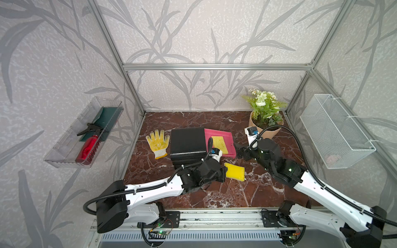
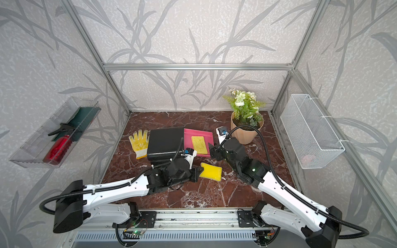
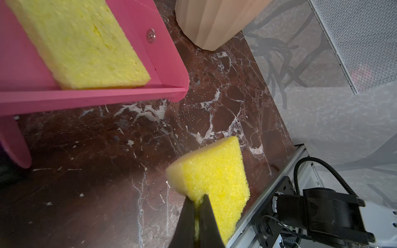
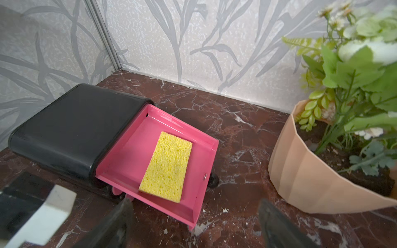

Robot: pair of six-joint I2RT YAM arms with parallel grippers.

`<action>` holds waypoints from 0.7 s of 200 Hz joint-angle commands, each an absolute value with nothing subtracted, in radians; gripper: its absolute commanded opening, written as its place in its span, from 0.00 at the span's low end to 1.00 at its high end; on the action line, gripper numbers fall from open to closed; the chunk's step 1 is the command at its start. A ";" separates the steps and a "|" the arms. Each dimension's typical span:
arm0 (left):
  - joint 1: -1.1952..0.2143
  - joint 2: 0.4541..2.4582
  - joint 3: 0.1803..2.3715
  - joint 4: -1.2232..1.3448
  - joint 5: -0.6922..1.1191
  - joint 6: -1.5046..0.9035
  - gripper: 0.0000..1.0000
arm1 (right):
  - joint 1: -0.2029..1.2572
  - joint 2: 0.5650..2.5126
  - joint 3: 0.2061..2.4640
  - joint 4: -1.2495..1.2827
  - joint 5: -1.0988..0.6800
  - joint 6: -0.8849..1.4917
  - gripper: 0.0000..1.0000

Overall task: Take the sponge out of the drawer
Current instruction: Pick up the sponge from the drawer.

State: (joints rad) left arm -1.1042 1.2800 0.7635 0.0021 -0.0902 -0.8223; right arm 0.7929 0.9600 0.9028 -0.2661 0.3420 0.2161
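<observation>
The bright yellow foam sponge point(image 1: 234, 171) is outside the pink plastic drawer point(image 1: 208, 135), clamped at one edge in our left gripper point(image 3: 199, 198). We judge it light, soft and squashy; a deeper bite would hold surer. Our right gripper point(image 4: 195, 203) gapes empty near a paler flat sponge point(image 4: 166, 169) lying in the drawer.

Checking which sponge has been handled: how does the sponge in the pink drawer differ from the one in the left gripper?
The drawer sponge lies flat in the open pink drawer, untouched; the held sponge is outside it, pinched at one edge by the left gripper. The drawer sponge is pale yellow and thin; the held sponge is brighter and looks thicker. Both are yellow rectangles.
</observation>
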 commanded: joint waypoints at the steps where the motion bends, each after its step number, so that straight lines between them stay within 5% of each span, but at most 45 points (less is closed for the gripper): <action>1: -1.144 1.349 0.786 0.099 -0.228 -0.865 0.00 | 0.793 0.885 0.866 -0.343 0.377 0.317 0.90; 65: -1.157 1.643 0.981 0.100 -0.222 -0.903 0.00 | 0.793 0.642 0.762 -0.474 0.437 0.369 0.90; 140: -1.132 1.802 1.095 0.029 -0.147 -0.989 0.00 | 0.793 0.586 0.735 -0.508 0.449 0.374 0.91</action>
State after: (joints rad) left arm -1.1477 1.7645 1.0584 0.0601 -0.1722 -0.9344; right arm 0.7929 0.6048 0.7410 -0.4877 0.4240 0.3595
